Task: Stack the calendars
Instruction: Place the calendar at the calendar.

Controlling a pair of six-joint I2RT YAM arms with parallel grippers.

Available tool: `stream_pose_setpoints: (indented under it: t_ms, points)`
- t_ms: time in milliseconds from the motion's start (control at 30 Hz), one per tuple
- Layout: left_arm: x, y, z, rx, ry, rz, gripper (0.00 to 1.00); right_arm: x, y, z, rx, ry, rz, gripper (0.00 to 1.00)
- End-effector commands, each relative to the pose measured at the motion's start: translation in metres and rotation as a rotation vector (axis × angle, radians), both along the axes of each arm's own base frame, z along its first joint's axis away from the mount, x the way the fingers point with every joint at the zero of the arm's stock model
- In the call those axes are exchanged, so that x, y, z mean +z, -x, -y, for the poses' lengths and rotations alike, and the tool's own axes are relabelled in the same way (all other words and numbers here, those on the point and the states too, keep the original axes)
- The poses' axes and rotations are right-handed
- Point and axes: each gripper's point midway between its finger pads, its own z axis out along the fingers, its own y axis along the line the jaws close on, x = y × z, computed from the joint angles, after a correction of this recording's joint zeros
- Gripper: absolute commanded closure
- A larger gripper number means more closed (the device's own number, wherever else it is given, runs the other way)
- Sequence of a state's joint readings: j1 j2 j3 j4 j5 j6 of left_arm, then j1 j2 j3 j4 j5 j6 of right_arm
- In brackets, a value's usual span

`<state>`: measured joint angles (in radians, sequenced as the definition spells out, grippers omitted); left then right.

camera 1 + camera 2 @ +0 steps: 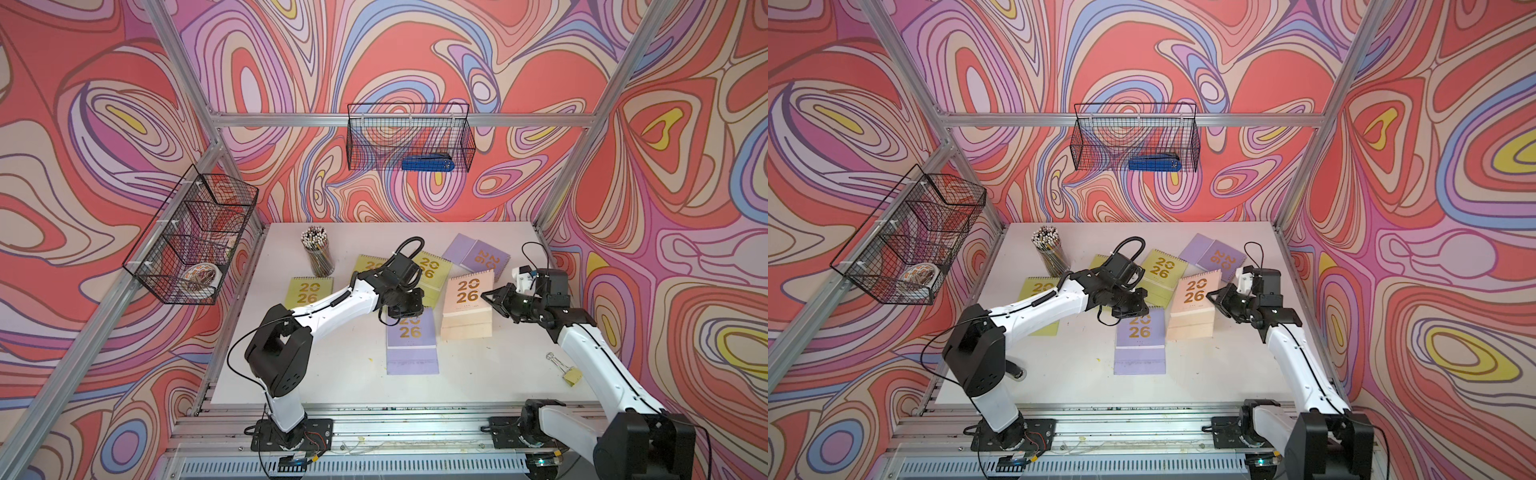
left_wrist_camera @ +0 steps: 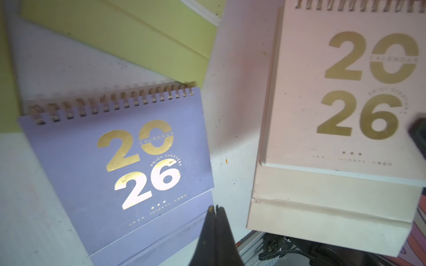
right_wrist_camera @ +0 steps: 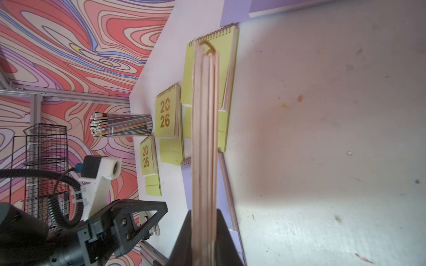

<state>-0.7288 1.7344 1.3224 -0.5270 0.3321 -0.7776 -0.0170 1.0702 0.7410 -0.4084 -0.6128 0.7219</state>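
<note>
When you look in both top views, your right gripper (image 1: 492, 297) is pinching the right edge of the peach calendar (image 1: 467, 307), which is near the middle of the white table (image 1: 332, 374), a bit to the right. Your left gripper (image 1: 405, 309) hangs over the far end of the near lavender calendar (image 1: 411, 345), just left of the peach one. The far lavender calendar (image 1: 478, 255) lies flat at the far right. The yellow-green calendars (image 1: 309, 293) (image 1: 368, 264) (image 1: 432, 270) lie across the far left and middle, close to the pencil cup (image 1: 318, 255). In the left wrist view, the left fingers (image 2: 224, 230) are squeezed tight together with nothing in them, just by the side of the near lavender calendar. The peach calendar looks lifted there, since its near end hides part of the table edge from view. In the right wrist view, the right fingers (image 3: 224, 235) are clamped on the peach calendar, which you see edge-on, sticking straight out from between them.
</note>
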Motion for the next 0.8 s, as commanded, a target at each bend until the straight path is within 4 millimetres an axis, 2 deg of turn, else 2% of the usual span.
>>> stream_pose_setpoints:
  t_ms: [0, 133, 267, 533, 600, 767]
  points:
    - [-0.002, 0.004, -0.021, 0.005, -0.033, 0.006, 1.00, 0.012, 0.005, -0.023, 0.013, -0.085, 0.035, 1.00]
    - [0.000, 0.009, -0.042, 0.011, -0.076, 0.027, 1.00, 0.016, 0.014, -0.047, 0.023, -0.097, 0.065, 1.00]
    - [-0.006, 0.014, -0.060, 0.015, -0.104, 0.027, 1.00, 0.009, 0.020, -0.077, 0.066, -0.151, 0.059, 1.00]
    - [-0.034, 0.029, -0.094, 0.069, -0.135, -0.016, 1.00, -0.013, 0.025, -0.137, 0.187, -0.176, 0.072, 1.00]
    - [-0.042, 0.034, -0.101, 0.084, -0.137, -0.031, 1.00, -0.014, 0.023, -0.145, 0.209, -0.185, 0.089, 1.00]
    - [-0.065, 0.042, -0.107, 0.094, -0.143, -0.078, 1.00, -0.021, 0.022, -0.150, 0.228, -0.208, 0.118, 1.00]
